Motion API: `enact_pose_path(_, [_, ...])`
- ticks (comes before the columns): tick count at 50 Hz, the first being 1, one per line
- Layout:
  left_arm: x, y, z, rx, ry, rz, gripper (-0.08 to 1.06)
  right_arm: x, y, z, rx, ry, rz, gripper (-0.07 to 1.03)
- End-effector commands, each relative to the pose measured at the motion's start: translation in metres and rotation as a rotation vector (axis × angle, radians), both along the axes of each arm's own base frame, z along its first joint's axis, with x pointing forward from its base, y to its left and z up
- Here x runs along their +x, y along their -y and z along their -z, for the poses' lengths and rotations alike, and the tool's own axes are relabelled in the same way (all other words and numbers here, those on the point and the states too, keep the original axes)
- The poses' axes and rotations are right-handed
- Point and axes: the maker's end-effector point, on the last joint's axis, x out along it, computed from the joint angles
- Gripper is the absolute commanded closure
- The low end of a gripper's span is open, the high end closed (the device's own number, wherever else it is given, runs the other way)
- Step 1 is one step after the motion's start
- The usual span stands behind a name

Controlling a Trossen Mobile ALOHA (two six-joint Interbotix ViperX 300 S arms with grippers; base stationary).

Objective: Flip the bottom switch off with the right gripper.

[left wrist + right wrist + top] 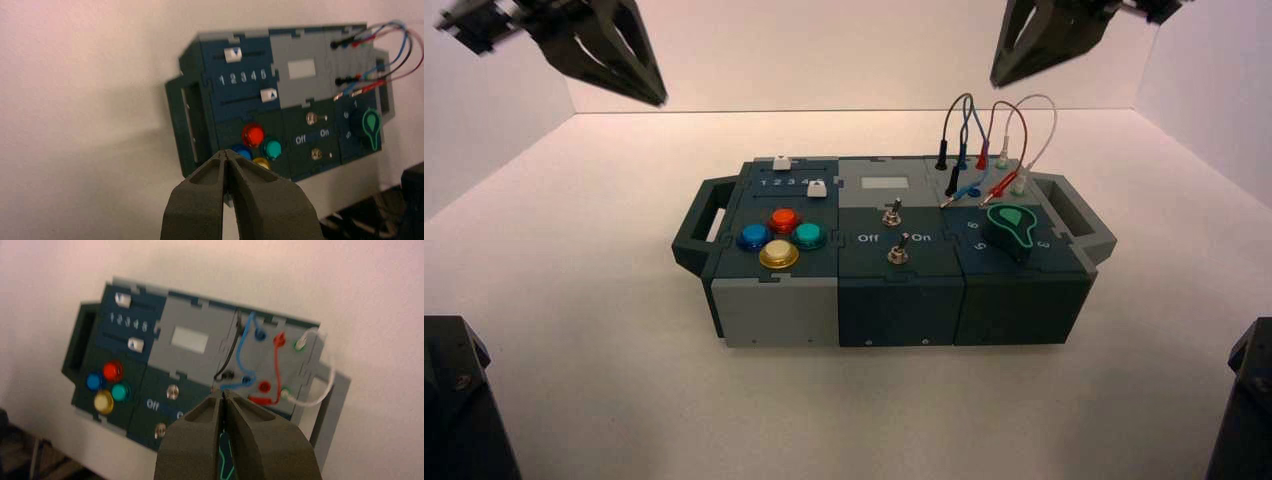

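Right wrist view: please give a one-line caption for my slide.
Shut right gripper poised above the box, bottom switch untouched.

above the bottom switch (898, 254) you have open air; the right gripper (1024, 62) hangs high above the box (894, 300), fingertips together. the top switch (891, 215) stands just behind it, the green knob (1010, 228) to its right, and looping wires (984, 125) rise farther back.

On the box (776, 312), four coloured buttons (780, 238) sit at nine o'clock, the green knob (1012, 228) at three, wires (994, 125) at one.
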Motion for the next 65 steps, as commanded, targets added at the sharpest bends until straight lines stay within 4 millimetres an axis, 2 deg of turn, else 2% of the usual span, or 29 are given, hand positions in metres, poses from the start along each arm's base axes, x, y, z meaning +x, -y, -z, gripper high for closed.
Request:
enact_pose_path(1, [0.003, 0.011, 0.006, 0.005, -0.049, 0.019, 1.01, 0.001, -0.006, 0.001, -0.003, -0.03, -0.005, 0.98])
enact_pose_path(11, [0.003, 0.015, 0.03, 0.06, -0.162, 0.01, 1.01, -0.002, -0.009, 0.018, -0.026, -0.09, 0.011, 0.98])
enact_pose_path(14, [0.005, 0.023, 0.044, 0.123, -0.211, 0.014, 1.01, -0.007, -0.013, 0.027, -0.064, -0.118, 0.019, 0.98])
enact_pose_path(17, [0.007, 0.024, 0.048, 0.156, -0.219, 0.012, 1.01, -0.009, -0.016, 0.03, -0.084, -0.126, 0.025, 0.98])
enact_pose_path(31, [0.014, 0.033, 0.058, 0.21, -0.237, 0.026, 1.01, -0.019, -0.03, 0.046, -0.152, -0.175, 0.03, 0.98])
enact_pose_path(43, [0.007, 0.028, 0.065, 0.228, -0.26, 0.028, 1.01, -0.025, -0.039, 0.05, -0.147, -0.192, 0.033, 0.98])
enact_pose_path(52, [-0.007, 0.02, 0.077, 0.239, -0.286, 0.015, 1.01, -0.034, -0.046, 0.06, -0.148, -0.208, 0.03, 0.98])
enact_pose_path(65, [-0.004, 0.02, 0.087, 0.231, -0.261, 0.002, 1.01, -0.042, -0.061, 0.075, -0.144, -0.219, 0.021, 0.98])
